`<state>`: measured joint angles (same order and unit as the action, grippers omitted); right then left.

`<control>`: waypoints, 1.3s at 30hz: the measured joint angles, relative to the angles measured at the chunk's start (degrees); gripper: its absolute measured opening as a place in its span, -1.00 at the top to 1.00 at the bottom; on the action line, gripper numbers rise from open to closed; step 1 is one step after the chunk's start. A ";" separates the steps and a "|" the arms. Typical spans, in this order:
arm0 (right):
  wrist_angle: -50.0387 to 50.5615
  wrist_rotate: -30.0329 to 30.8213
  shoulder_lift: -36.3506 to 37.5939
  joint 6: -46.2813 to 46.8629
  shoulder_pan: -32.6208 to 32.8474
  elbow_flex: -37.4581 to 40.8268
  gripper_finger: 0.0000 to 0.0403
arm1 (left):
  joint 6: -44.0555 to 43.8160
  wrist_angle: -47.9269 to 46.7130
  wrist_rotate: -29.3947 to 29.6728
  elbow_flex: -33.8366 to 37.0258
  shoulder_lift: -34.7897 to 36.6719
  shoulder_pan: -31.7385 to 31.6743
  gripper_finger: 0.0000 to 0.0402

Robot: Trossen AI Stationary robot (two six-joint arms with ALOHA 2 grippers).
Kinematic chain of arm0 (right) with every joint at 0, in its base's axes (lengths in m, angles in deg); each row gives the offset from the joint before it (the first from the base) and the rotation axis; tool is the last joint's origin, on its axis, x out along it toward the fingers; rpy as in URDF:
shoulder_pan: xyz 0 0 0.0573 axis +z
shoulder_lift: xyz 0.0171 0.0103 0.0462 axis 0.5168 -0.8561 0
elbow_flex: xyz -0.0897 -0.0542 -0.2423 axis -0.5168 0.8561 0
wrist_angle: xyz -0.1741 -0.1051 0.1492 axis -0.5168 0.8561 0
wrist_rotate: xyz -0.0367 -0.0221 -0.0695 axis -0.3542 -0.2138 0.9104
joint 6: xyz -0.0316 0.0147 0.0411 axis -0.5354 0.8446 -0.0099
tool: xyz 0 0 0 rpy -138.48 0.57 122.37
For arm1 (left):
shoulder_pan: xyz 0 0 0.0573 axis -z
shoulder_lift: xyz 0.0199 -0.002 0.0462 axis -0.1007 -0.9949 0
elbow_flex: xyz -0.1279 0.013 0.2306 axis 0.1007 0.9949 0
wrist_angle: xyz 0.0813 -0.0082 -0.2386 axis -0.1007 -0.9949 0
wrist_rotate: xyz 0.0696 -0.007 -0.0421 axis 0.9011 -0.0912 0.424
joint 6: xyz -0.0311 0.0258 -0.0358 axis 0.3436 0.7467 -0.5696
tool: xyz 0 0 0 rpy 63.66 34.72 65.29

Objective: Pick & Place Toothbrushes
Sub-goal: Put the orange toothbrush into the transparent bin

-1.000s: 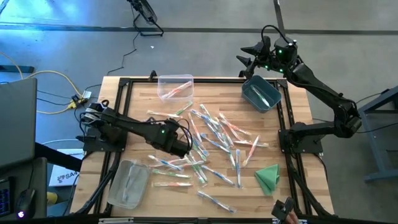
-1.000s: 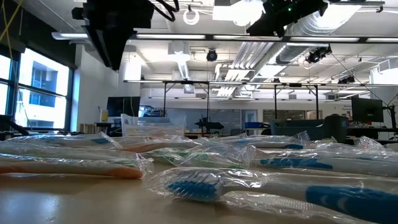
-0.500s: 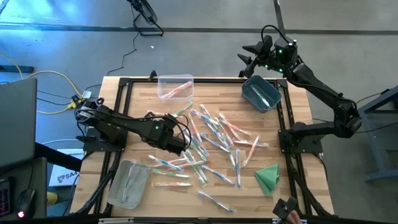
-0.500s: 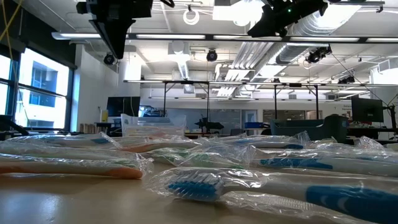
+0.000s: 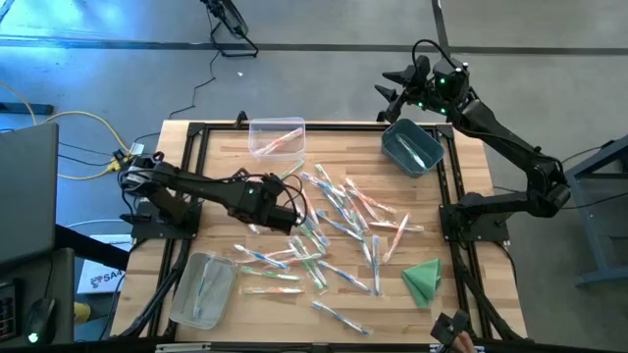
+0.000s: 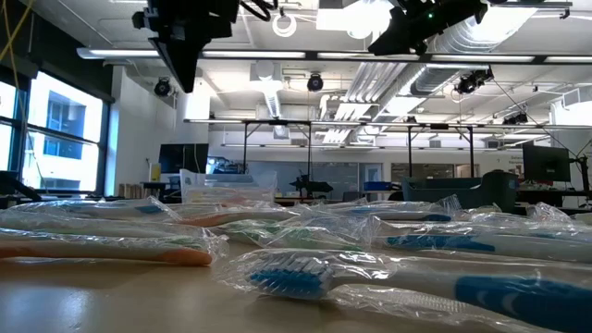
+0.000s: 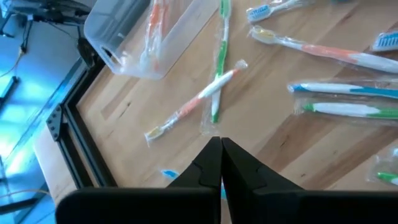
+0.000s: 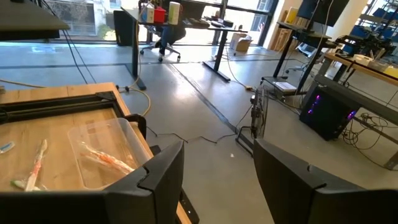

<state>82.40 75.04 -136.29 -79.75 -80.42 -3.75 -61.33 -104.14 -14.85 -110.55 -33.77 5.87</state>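
**Verifying the left-arm grasp at the edge of the toothbrush pile**

**Task items.** The toothbrushes (image 5: 343,221) lie wrapped and scattered across the middle of the counter (image 5: 221,172). A few more rest in the clear bin (image 5: 276,136) at the far edge and in the second clear bin (image 5: 201,287) at the near left corner. The blue-grey bin (image 5: 412,147) stands at the far right.

**Step in hand.** The left gripper (image 5: 291,218) is raised well above the left fringe of the pile with its jaws pressed fully together. This is judged to be the pick stage of one cycle.

**Next move.** Confirm that a brush is pinched before moving on. If it is, carry it to the bin that matches its colour, judging by the orange brushes in the far clear bin. If not, reopen and re-aim at a lone brush.

**Waiting arm.** The right gripper (image 5: 397,86) hangs beyond the counter's far right corner, jaws apart and empty.

**Hidden or unclear.**
- The left wrist view shows only the closed jaw tips. A sliver of blue beside them may be a brush, but a hold cannot be confirmed.
- The high view hides the jaw tips under the arm.
- The contents of the blue-grey bin are hard to make out.
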 joint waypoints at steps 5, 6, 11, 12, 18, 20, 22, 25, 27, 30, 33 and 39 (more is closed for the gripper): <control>0.04 0.00 0.00 0.00 0.00 0.00 0.08 | 3.49 0.30 -0.02 0.00 0.00 -2.10 1.00; 0.04 0.00 0.00 0.00 0.00 0.00 0.08 | 3.90 0.32 -0.02 0.00 0.00 -2.37 1.00; 0.04 0.01 0.00 -0.46 0.00 0.00 0.08 | 5.41 0.79 -0.04 0.00 -0.02 -2.77 1.00; 0.04 0.05 0.00 -1.01 0.00 0.00 0.08 | 5.80 1.03 -0.04 0.00 -0.02 -2.77 1.00; 0.02 0.13 0.00 -2.14 0.00 0.00 0.08 | 7.57 2.43 0.02 0.00 -0.02 -3.00 1.00; 0.02 0.13 0.00 -2.14 0.00 -0.01 0.08 | 8.65 2.52 0.05 0.00 -0.02 -3.48 1.00; 0.02 0.13 0.00 -2.14 0.00 0.00 0.08 | 10.45 3.14 0.23 0.00 -0.02 -4.59 1.00; 0.02 0.15 0.00 -2.14 0.00 0.00 0.08 | 15.14 5.68 0.03 0.00 -0.02 -6.78 1.00; 0.02 0.15 0.00 -2.14 0.00 0.00 0.08 | 18.64 7.55 -1.11 0.00 -0.02 -8.38 1.00; 0.07 0.15 0.00 -2.14 0.02 0.00 0.08 | 22.40 8.80 -2.20 0.00 -0.04 -10.64 1.00; 0.11 0.15 0.00 -2.14 0.00 0.00 0.08 | 25.90 9.77 -2.31 0.00 -0.04 -12.55 1.00; 0.71 0.15 0.00 -2.14 0.00 0.00 0.08 | 36.85 17.33 -5.78 0.00 -0.04 -17.69 1.00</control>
<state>83.11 75.20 -136.29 -81.89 -80.42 -3.75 -24.48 -86.81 -20.63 -110.55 -33.81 -11.82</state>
